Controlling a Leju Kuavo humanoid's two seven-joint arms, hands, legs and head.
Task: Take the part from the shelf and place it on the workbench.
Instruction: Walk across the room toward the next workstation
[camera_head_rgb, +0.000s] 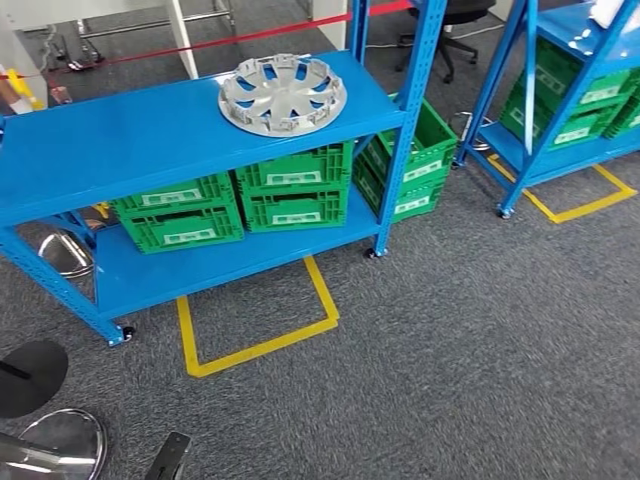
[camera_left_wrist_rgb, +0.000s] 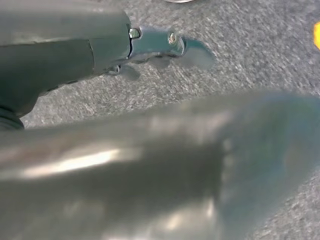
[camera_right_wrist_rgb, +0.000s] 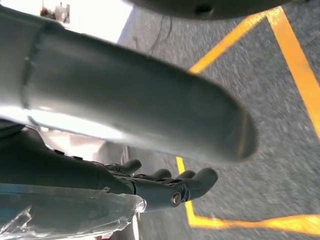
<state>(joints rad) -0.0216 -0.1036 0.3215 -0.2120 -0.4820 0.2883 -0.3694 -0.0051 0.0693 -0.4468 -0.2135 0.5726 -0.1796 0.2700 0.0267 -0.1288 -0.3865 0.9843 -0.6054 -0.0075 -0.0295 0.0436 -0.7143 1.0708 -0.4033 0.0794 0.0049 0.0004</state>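
The part is a silver wheel cover (camera_head_rgb: 282, 93) lying flat on the top board of a blue shelf (camera_head_rgb: 113, 140), toward its right end, in the head view. My left hand (camera_left_wrist_rgb: 151, 130) hangs over grey carpet with its dark fingers (camera_left_wrist_rgb: 166, 45) stretched out and nothing in it. My right hand (camera_right_wrist_rgb: 158, 135) also hangs low above the carpet. Its fingers (camera_right_wrist_rgb: 177, 182) are straight and apart from the thick thumb, and it holds nothing. Both hands are far from the wheel cover.
Green crates (camera_head_rgb: 294, 188) fill the shelf's lower board, with another (camera_head_rgb: 411, 160) behind its right post. A second blue shelf (camera_head_rgb: 555, 120) with green crates stands at the right. Yellow tape (camera_head_rgb: 256, 345) marks the carpet. Round stool bases (camera_head_rgb: 64, 445) sit at the lower left.
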